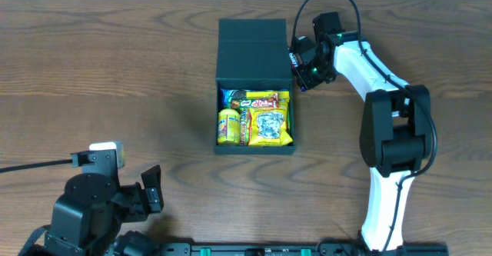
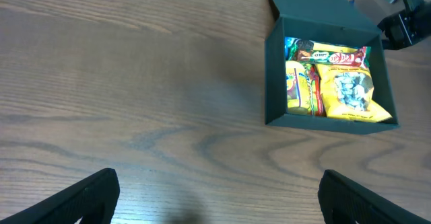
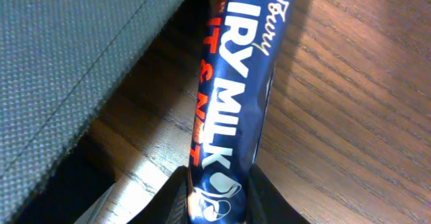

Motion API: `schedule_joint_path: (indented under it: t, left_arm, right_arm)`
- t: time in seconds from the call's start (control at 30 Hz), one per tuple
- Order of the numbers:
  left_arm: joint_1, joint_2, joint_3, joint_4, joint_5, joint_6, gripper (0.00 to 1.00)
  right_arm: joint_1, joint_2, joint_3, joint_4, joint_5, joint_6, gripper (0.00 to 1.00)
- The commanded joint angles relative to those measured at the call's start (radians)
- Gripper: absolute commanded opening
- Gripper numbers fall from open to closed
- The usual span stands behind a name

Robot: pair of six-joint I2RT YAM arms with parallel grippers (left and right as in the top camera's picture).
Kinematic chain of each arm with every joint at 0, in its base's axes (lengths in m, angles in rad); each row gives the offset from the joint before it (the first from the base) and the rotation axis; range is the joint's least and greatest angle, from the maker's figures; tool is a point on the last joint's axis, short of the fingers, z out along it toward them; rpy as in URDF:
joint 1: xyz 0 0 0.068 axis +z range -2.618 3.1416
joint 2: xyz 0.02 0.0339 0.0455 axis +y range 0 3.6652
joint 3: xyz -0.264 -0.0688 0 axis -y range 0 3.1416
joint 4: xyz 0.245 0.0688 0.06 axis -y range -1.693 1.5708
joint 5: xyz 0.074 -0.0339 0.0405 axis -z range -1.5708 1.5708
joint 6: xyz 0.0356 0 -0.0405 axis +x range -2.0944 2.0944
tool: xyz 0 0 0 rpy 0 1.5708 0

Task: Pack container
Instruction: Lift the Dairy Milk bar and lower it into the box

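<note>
The container (image 1: 217,110) is a dark box standing in the middle of the table with its flap lid (image 1: 254,48) folded back. Several snack packets lie inside, mostly yellow (image 1: 269,125). In the left wrist view the container (image 2: 273,83) sits at the upper right. My right gripper (image 1: 298,62) is down at the table by the lid's right edge. In the right wrist view it (image 3: 217,200) is shut on a dark blue chocolate bar (image 3: 236,83), which lies on the wood beside the lid (image 3: 67,49). My left gripper (image 2: 219,197) is open and holds nothing, raised at the near left (image 1: 146,196).
The right arm (image 1: 392,133) reaches from the near right edge up to the container's far right corner. Bare wooden table (image 1: 115,71) spreads left of the container and between it and the left arm's base (image 1: 84,210).
</note>
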State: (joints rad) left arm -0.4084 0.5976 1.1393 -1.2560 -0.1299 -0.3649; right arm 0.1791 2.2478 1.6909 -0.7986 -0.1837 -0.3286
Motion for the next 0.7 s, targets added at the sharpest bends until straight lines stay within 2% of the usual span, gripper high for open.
schedule_joint_path:
  t: [0.0,0.2,0.43,0.67]
  left_arm:
    - [0.004,-0.003,0.0,0.0,0.008,0.011,0.95]
    - [0.004,-0.003,0.0,-0.001,0.008,0.014,0.95]
    - [0.004,-0.003,0.0,-0.004,0.008,0.014,0.95]
    - [0.004,-0.003,0.0,-0.004,0.008,0.029,0.95]
  right_arm:
    - [0.005,0.022,-0.004,-0.009,0.003,0.0,0.22]
    - [0.004,-0.033,0.013,-0.032,0.003,0.0,0.21]
    - [0.007,-0.18,0.031,-0.058,0.003,-0.025,0.2]
    - [0.059,-0.341,0.031,-0.121,0.004,-0.173,0.15]
